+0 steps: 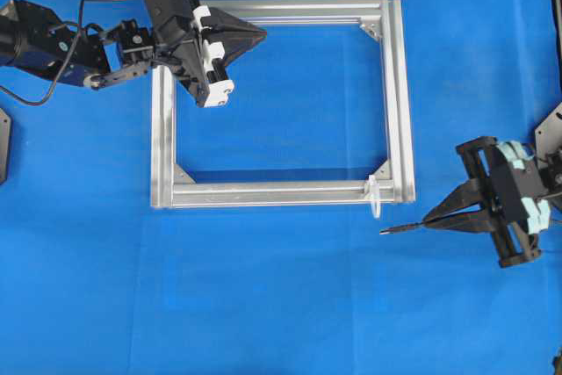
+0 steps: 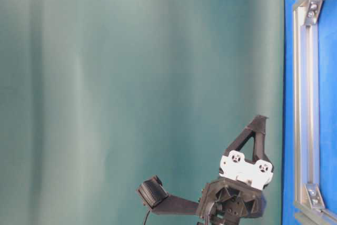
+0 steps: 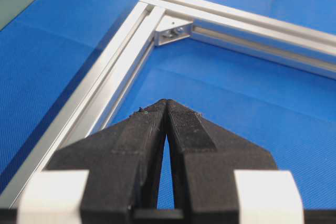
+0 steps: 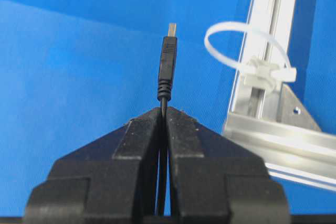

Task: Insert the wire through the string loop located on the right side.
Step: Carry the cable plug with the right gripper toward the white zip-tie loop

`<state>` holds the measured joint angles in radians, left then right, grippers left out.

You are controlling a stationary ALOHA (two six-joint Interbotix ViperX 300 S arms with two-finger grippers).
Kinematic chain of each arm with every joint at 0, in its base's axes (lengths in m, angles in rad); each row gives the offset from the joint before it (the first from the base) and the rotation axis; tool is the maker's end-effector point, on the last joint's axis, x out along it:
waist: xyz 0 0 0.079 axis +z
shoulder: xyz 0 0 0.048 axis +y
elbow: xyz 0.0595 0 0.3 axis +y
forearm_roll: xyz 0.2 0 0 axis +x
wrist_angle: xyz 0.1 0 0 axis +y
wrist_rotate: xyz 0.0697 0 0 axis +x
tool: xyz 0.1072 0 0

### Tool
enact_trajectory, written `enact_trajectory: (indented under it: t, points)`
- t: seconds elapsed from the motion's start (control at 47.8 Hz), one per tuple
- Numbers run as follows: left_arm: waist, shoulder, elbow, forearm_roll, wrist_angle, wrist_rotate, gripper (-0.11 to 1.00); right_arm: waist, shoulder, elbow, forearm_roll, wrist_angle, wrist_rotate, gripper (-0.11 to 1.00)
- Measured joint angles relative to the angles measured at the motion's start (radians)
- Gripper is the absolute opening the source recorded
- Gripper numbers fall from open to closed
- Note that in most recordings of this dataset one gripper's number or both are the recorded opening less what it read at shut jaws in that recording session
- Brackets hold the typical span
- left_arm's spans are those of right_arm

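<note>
The aluminium frame [image 1: 399, 103] lies flat on blue cloth. Left gripper [image 1: 255, 34] rests closed, empty. Right gripper [image 4: 164, 113] clamps the wire [image 4: 167, 66] behind its plug. The string loop [image 4: 247, 45] stands beside, offset; misaligned advance would likely strike the loop.

- No text, label, brand, number or sign can be read in any of the four views.
- The silver aluminium rectangular frame [image 1: 395, 94] bears no legible marking.
- The blue cloth-covered tabletop [image 1: 281, 305] is plain.
- The black plastic hands with white blocks carry no readable print.
</note>
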<state>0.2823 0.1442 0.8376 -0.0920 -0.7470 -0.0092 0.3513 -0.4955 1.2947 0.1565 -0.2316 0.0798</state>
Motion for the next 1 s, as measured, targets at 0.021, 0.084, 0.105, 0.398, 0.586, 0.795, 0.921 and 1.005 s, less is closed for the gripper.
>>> enact_trajectory:
  t: [0.021,0.084,0.105,0.398,0.586,0.795,0.921,1.005]
  points:
    - [0.0,0.002,-0.002,0.0,-0.002,0.0,0.0,0.0,-0.002,0.003,0.0,0.0,0.0,-0.03]
    - [0.0,0.0,-0.002,0.0,0.0,0.0,0.0,0.0,-0.006,0.012,0.0,0.0,0.0,-0.03]
    - [0.0,0.0,0.0,0.0,0.0,0.0,0.0,0.002,-0.006,0.014,0.0,-0.002,0.0,-0.03]
    - [-0.002,0.0,-0.002,0.0,0.0,0.0,0.0,-0.009,-0.008,0.029,0.0,-0.025,0.0,-0.03]
    - [0.0,0.0,-0.002,0.0,0.0,-0.002,0.0,-0.054,-0.009,0.034,0.002,-0.026,-0.006,-0.03]
    - [0.0,0.0,0.0,0.0,0.0,-0.002,0.0,-0.123,-0.009,0.043,0.0,-0.032,-0.006,-0.03]
    - [0.0,0.0,0.0,0.0,0.0,0.0,0.0,-0.13,-0.009,0.044,0.0,-0.044,-0.008,-0.03]
    - [0.0,0.0,-0.002,0.0,0.0,0.0,0.0,-0.132,-0.009,0.044,0.0,-0.048,-0.008,-0.03]
